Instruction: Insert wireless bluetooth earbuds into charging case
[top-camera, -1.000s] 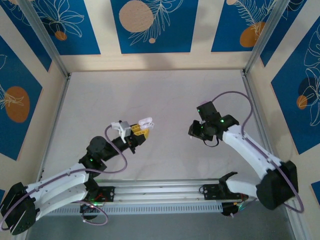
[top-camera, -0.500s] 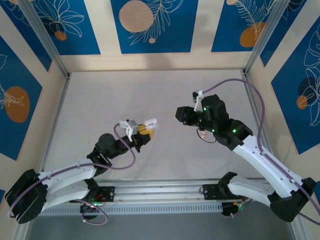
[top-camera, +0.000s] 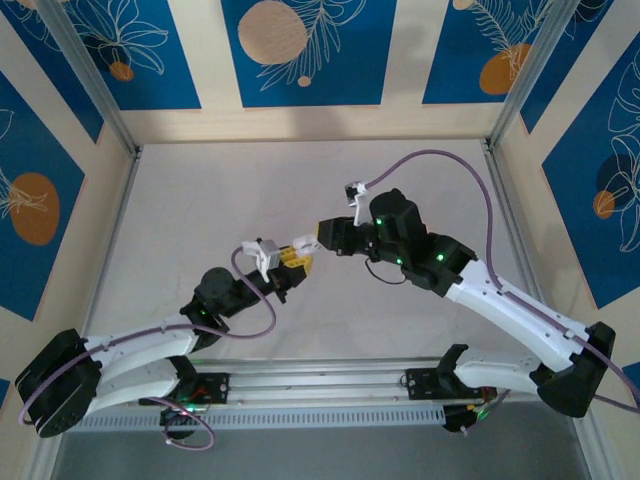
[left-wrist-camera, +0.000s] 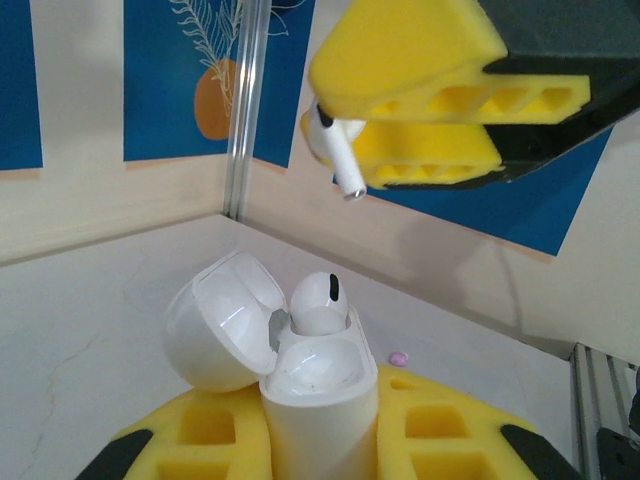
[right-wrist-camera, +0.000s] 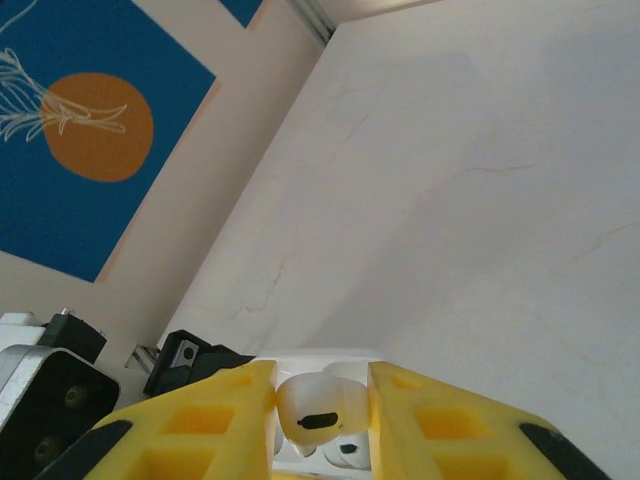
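Observation:
My left gripper (left-wrist-camera: 318, 445) is shut on the white charging case (left-wrist-camera: 320, 405), held upright with its lid (left-wrist-camera: 215, 320) swung open to the left. One white earbud (left-wrist-camera: 320, 298) sits in the far socket; the near socket is bare. Just above the case hangs my right gripper (left-wrist-camera: 400, 115), shut on a second white earbud (left-wrist-camera: 335, 150) whose stem points down and right. In the right wrist view that earbud (right-wrist-camera: 315, 410) is pinched between the yellow pads (right-wrist-camera: 200, 430), with the case (right-wrist-camera: 320, 357) right below. From above, the two grippers (top-camera: 290, 262) (top-camera: 325, 238) meet mid-table.
A tiny pink speck (left-wrist-camera: 398, 357) lies on the pale table (top-camera: 300, 180) behind the case. Blue-patterned walls and aluminium posts (top-camera: 90, 85) ring the table. A rail (top-camera: 320, 385) runs along the near edge between the arm bases.
The right arm has swung left across the table, carrying its earbud to just above the case. The left gripper has shifted slightly right with the case.

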